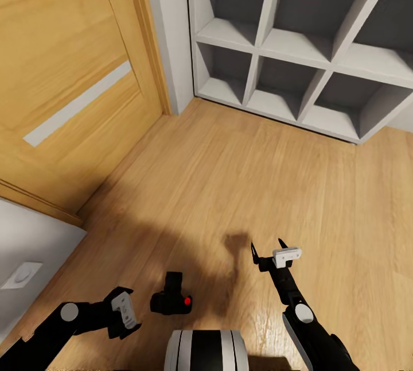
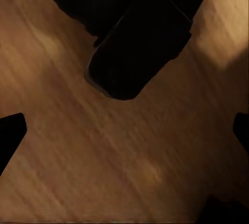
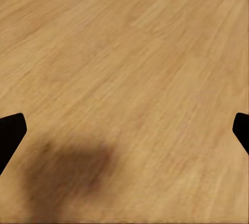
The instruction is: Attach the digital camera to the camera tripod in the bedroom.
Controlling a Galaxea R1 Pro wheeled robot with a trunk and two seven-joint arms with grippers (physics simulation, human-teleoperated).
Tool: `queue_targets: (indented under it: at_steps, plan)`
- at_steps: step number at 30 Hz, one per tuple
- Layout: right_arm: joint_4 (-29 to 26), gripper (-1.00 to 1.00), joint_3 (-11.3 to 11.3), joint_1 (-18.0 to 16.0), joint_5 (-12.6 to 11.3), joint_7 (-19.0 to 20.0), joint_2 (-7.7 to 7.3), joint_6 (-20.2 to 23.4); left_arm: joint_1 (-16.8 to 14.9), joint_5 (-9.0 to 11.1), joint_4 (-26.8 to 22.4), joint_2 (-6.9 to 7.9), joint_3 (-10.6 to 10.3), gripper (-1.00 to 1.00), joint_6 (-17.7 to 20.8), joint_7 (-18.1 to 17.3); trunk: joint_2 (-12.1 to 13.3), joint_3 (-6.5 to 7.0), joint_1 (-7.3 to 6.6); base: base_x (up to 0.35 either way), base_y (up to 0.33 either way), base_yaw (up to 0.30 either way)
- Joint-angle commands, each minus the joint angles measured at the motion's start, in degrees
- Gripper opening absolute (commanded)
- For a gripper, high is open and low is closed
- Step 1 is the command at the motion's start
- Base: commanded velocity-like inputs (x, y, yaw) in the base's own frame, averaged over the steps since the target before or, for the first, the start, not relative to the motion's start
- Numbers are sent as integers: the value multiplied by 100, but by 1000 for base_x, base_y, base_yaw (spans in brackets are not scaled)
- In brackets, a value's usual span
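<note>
camera on the bedroom floor between two raised grippers

the digital camera (image 1: 171, 298) lay on the light wood floor (image 1: 241, 176), and everything else is placed from it. it was a small black box with a round red button facing the robot's right side, and a short dark part reaching away from the robot. closest to the viewer, just behind the camera, sat the rounded white and black top of the robot's trunk (image 1: 206, 350).

beside the camera on the robot's left, the left gripper (image 1: 123, 315) hung low at the end of its black arm. in the left wrist view the camera (image 2: 140, 31) showed as a dark blurred block with a speck of red at its edge, lying on the wood ahead of the gripper (image 2: 124, 130); the two black fingertips (image 2: 10, 133) stood at opposite edges of that view, spread wide with nothing between them.

on the camera's other side, a little farther from the robot, the right gripper (image 1: 266, 248) pointed forward over bare floor, its two thin black fingers apart and holding nothing. a soft dark shadow (image 1: 235, 244) lay on the boards between it and the camera.

well beyond the camera, a white cube shelf (image 1: 298, 43) with grey backs stood against the pale wall. to the shelf's left stood a wooden door (image 1: 69, 72) with a pale stripe.
</note>
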Motion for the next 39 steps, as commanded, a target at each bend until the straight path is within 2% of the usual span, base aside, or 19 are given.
queue_targets:
  at_steps: [1, 4, 5, 8, 15, 24, 30, 34, 39]
  plan:
    - [3, 100, 15, -3, 20, -28, -5, -12, -3, -171, -23, -17, -5, 100, 40, -16, -3, -26, 1, 0, 0, 0]
    - [4, 100, 15, -3, 20, -28, -5, -12, -3, -499, -64, -67, -1, 100, 39, -21, -7, -93, 9, 0, 0, 0]
    - [5, 100, 15, -3, 20, -28, -5, -12, -3, -671, -133, -100, 1, 100, 43, -23, -8, -115, 12, 0, 0, 0]
    - [6, 100, 15, -3, 20, -28, -5, -12, -3, -780, -220, -122, 2, 100, 47, -26, -12, -181, 19, 0, 0, 0]
    - [5, 100, 15, -3, 20, -26, -5, -12, -3, -844, -298, -138, 8, 100, 46, -25, -22, -336, 38, 0, 0, 0]
    - [5, 100, 15, -3, 20, -27, -5, -12, -3, -865, -757, -127, 44, 100, 88, -25, -34, -536, 61, 0, 0, 0]
    - [7, 100, 15, -3, 20, -27, -5, -12, -3, -865, -837, -133, 212, 100, 81, -25, -42, -669, 76, 0, 0, 0]
    - [7, 100, 15, -3, 20, -25, -5, -12, -3, -864, -954, -134, 242, 100, 85, -25, -47, -757, 87, 0, 0, 0]
    - [7, 100, 15, -3, 20, -27, -5, -12, -3, -858, -1212, -120, 492, 100, 87, -44, -54, -868, 99, 0, 0, 0]
